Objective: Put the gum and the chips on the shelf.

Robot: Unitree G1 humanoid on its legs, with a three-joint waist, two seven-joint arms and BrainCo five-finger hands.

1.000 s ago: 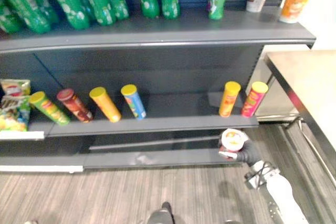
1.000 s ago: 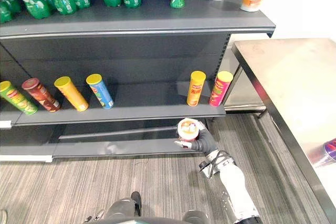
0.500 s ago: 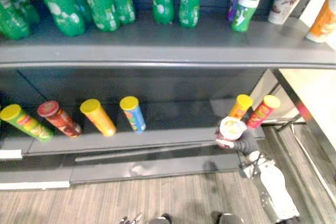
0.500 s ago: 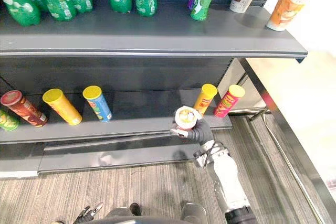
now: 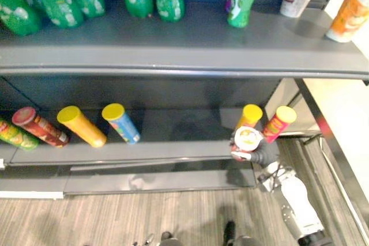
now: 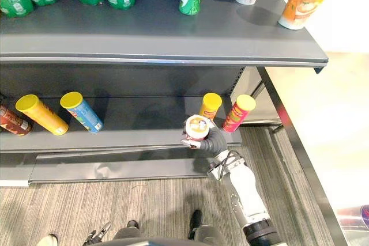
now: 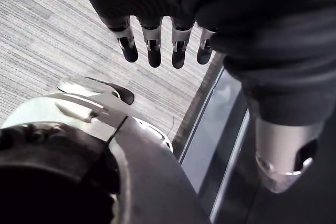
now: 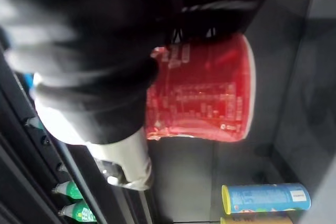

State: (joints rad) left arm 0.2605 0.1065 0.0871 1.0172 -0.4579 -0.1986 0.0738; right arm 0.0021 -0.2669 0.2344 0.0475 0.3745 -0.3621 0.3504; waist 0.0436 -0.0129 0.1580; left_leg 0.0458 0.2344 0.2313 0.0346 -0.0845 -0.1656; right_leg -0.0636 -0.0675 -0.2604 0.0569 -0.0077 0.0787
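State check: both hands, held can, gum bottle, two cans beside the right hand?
right hand: shut on red can
red can: held, lid on
left hand: open, empty
green gum bottle: upright, top shelf, capped
yellow can: standing on lower shelf
pink can: standing beside it

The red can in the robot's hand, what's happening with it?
The robot's right hand is curled round a red can and holds it at the front of the lower shelf, right by a yellow can and a pink can that rest there. It has not let go of it yet. The left hand hangs open over the floor, holding nothing.
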